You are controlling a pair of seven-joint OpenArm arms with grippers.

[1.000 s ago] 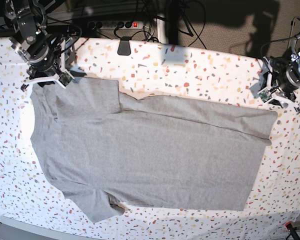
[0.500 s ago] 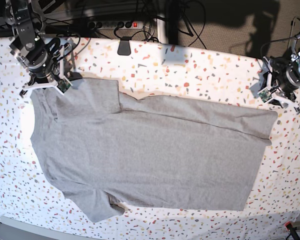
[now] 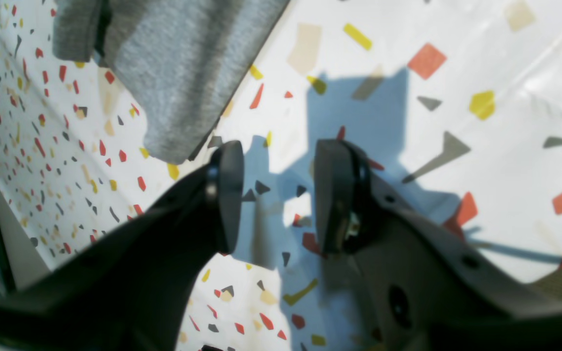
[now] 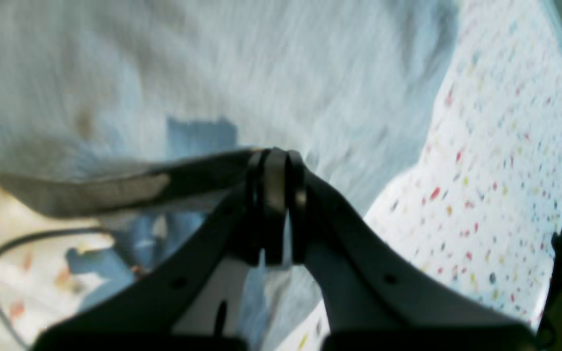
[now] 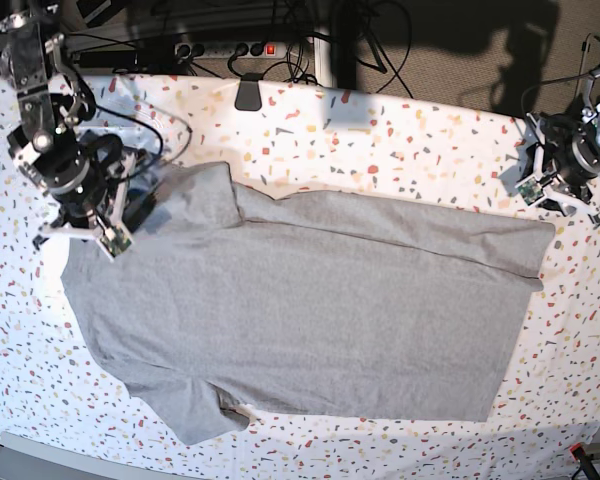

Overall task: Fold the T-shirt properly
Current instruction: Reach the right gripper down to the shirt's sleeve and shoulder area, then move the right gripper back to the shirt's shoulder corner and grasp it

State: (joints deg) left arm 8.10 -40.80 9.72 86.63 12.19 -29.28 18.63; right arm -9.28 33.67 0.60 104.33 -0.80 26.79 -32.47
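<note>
Near the bench's [image 5: 400,130] far-left corner, right gripper [image 4: 275,204] jaws pinch the T-shirt's [image 5: 310,310] soft, limp sleeve edge; left gripper [image 3: 276,195] jaws spread, empty.

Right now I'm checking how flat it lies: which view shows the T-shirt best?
The base view: the whole T-shirt lies spread there. The left wrist view catches one corner, the right wrist view a blurred grey patch.

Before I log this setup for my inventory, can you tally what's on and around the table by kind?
T-shirt: 1
Table: 1
Tools: 2, left and right
Power strip: 1
Total: 5
</note>
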